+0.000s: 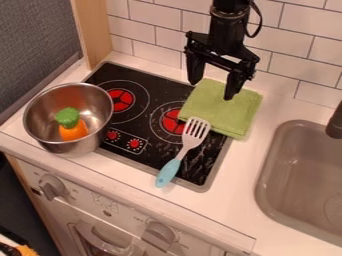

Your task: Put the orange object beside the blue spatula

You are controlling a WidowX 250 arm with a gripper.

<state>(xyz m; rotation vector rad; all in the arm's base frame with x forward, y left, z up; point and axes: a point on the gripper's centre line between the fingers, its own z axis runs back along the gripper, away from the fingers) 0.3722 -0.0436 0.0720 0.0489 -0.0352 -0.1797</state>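
Camera view: the black gripper (213, 90) hangs down at the top, right of centre, its fingers apart, with the fingertips above the back part of the stove (143, 70) and a folded green cloth (224, 111). The space between them holds nothing that I can see.

Over at the left, a shiny metal pot (101, 102) sits at the stove's left side, just beside a red burner (121, 100). Inside the pot lies the orange object (72, 131), with a leafy green top (67, 117) pointing towards the back. It is well apart from the blue spatula (169, 172), and the two small red dials (134, 144) on the stove are between them.

The spatula lies slantwise across the right half of the stove, its slotted pale head over the near edge of the cloth and its blue handle pointing to the front, the end reaching past the stove's front edge. The cloth rests partly on the stove's back right corner and partly on the white worktop (240, 175).

Right of the stove, a grey sink (262, 186) is set into the worktop, with a dark tap (335, 125) at the picture's edge. White tiles (155, 14) cover the wall behind, and larger knobs (52, 187) stick out from the front panel below.
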